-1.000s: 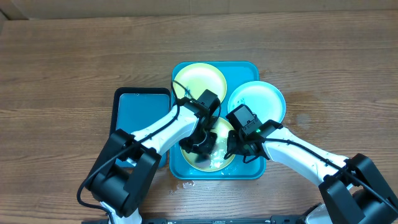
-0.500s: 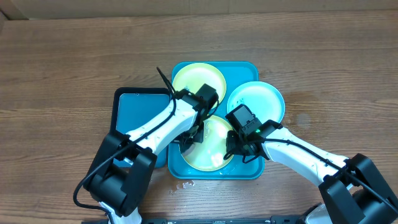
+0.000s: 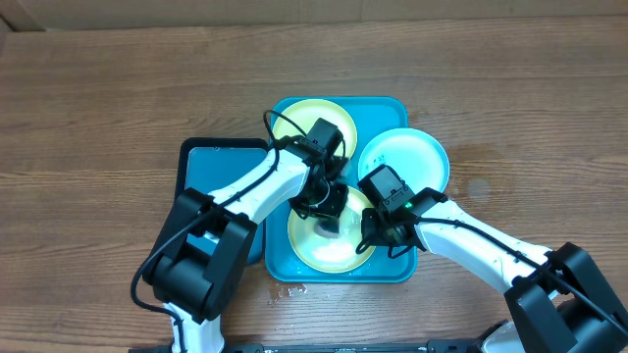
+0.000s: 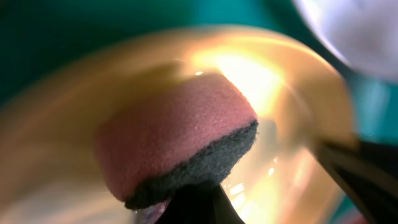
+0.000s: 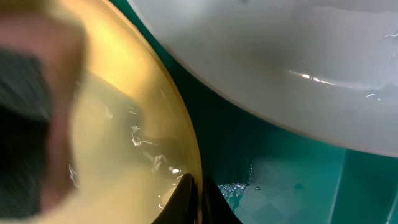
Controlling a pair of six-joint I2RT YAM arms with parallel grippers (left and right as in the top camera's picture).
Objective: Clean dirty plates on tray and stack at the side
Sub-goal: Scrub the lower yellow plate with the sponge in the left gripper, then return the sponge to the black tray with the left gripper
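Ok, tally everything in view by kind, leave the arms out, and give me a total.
Plates: 3 (yellow-green back plate, yellow-green front plate, light-blue plate)
Trays: 2 (teal tray, black-rimmed blue tray)
Sponges: 1 (pink sponge)
Total: 6

Three plates [image 3: 306,122] on tray [image 3: 395,271]

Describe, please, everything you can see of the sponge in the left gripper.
The sponge is a rounded pad: pink foam face, dark grey scouring layer along its edge. It looks soft, sits tilted, is pinched by the left gripper, and hangs over the wet yellow-green plate; blur hides whether they touch.
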